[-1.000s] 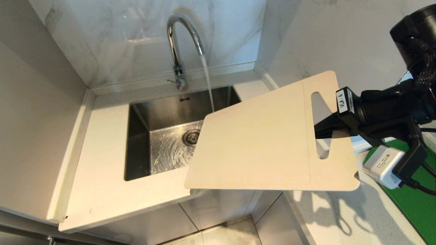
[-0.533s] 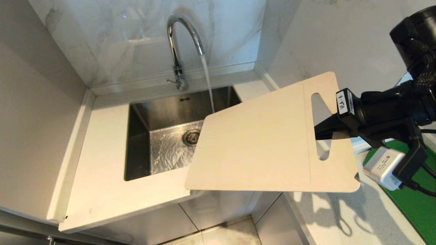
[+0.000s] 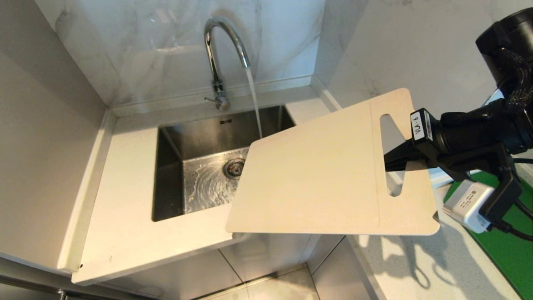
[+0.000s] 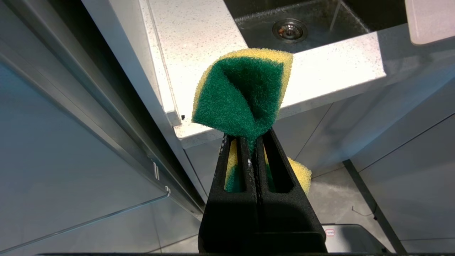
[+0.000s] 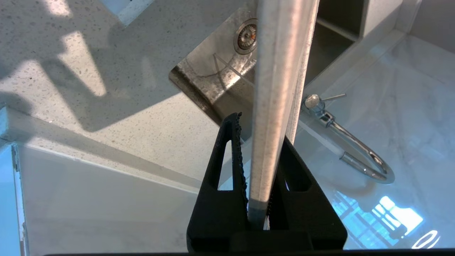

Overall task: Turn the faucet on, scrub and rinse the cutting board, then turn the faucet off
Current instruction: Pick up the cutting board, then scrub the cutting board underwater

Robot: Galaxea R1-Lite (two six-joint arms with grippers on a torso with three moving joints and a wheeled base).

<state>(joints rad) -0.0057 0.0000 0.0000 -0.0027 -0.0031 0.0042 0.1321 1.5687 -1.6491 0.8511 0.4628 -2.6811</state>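
My right gripper (image 3: 391,161) clamps cream plastic cutting board (image 3: 316,179) over steel sink (image 3: 175,146); chrome gooseneck faucet (image 3: 216,54) running. My left gripper (image 4: 253,140) pinches green-yellow sponge (image 4: 241,92).

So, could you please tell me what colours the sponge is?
The sponge is green on its scrubbing face and yellow behind, clearest in the left wrist view.

We see white speckled stone countertop (image 3: 125,175), steel sink (image 3: 170,166) sunk centre; flat green board (image 3: 506,246) near right.
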